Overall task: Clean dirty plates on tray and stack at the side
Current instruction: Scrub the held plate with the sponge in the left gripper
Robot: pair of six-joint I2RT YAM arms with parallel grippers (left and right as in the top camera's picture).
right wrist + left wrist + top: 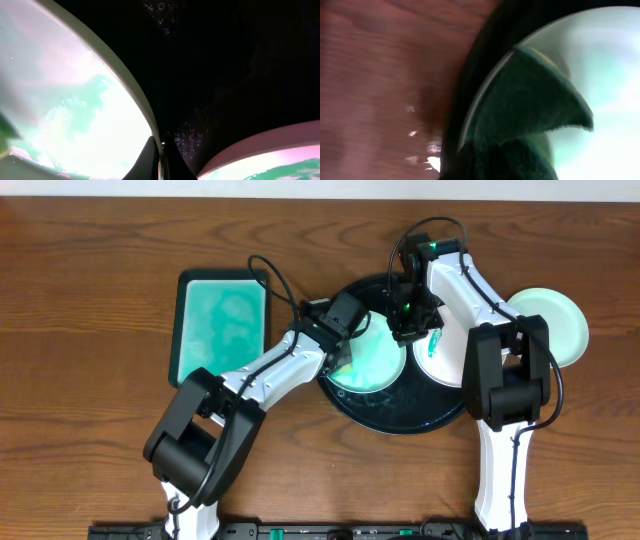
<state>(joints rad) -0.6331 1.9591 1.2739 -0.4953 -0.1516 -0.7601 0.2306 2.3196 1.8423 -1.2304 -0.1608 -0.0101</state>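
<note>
— Plate one (378, 365), where was it?
— On the black tray (400, 418), left half. Lay inside the raised rim and looked mint-tinted.
— Left end effector?
— Left end effector (343, 358) sat at the tray's left edge, over Plate one's left rim, clenched on a green and yellow sponge. Its fingers were hidden in the wrist view. The sponge lay folded on the plate surface and overlapped the rim.
— Right one?
— Right end effector (160, 159) was over the middle of the tray, toward its far side. It was pinched tight on Plate one's right rim, one finger on each side of the edge.
— Other plates?
— Plate two (442, 368) was on the tray's right half, just beside Plate one, with a small teal smear (432, 345) near its left side. The right arm (505, 380) covered its right edge. Plate three (552, 320) was off the tray, on the desk (80, 300) to the tray's right. The arm hid the gap, so I couldn't tell if it touched the tray.
— Anything else?
— A teal rectangular tray (220, 320) with a dark rim sat on the desk left of the black tray, apart from it.
</note>
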